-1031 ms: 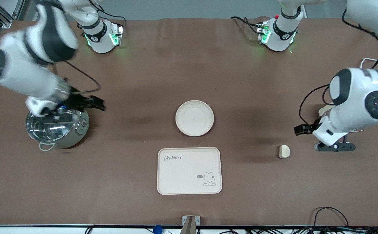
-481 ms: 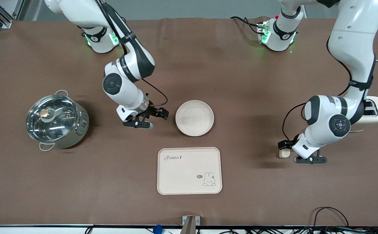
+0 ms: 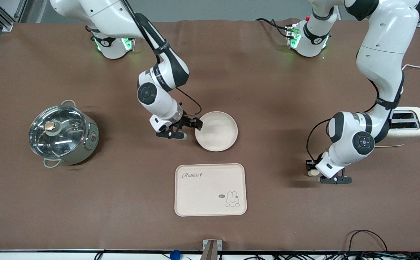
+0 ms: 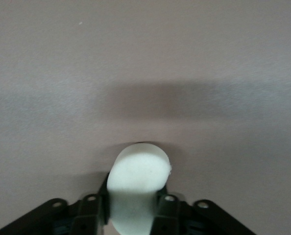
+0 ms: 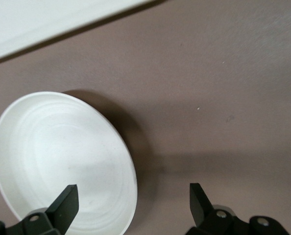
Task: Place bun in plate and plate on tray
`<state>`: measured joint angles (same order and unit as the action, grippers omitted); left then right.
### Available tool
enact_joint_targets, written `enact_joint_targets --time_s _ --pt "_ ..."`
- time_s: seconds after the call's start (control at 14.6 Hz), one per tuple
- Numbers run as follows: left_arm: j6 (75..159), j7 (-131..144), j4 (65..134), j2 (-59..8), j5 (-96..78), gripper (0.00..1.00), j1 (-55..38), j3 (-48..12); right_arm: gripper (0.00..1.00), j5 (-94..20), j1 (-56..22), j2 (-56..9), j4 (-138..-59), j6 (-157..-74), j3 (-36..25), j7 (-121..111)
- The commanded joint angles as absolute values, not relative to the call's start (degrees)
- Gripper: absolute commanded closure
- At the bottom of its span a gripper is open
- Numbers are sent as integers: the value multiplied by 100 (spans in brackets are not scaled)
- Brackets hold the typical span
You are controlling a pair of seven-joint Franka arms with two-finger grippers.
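The bun (image 3: 312, 173) lies on the brown table toward the left arm's end. My left gripper (image 3: 314, 172) is down on it, and in the left wrist view the gripper (image 4: 134, 205) has a finger pressed against each side of the bun (image 4: 138, 176). The round plate (image 3: 219, 131) sits mid-table, farther from the camera than the Rabbit tray (image 3: 202, 195). My right gripper (image 3: 191, 130) is open at the plate's rim on the right arm's side. In the right wrist view the gripper (image 5: 132, 198) straddles the rim of the plate (image 5: 52, 156), and the tray (image 5: 37, 19) shows.
A steel pot with a glass lid (image 3: 62, 134) stands toward the right arm's end. A cream toaster (image 3: 410, 124) stands at the left arm's end, close to the left arm's elbow. Cables lie along the table's near edge.
The right gripper has swung from over the pot to the plate's rim. The left gripper has come down from beside the toaster onto the bun and closed around it.
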<state>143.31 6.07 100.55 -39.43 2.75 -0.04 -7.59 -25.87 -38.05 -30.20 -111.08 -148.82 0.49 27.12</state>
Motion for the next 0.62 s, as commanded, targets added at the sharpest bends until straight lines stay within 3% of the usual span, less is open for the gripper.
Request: enact_joint_targets --time_s 0.0,0.34,0.55 --pt "13767 1140 10055 -3578 255 69 -193 -1001 0 -2698 -3885 -3339 -10890 -14985 -35 2707" --pt "13342 3335 9950 -3392 255 68 -578 -2011 12 -2725 -4008 -3586 -10793 -15204 -35 2733" --pt "13342 4663 9748 -3515 255 67 -1342 -2048 19 -2725 -4008 -3586 -10793 -15205 -35 2716"
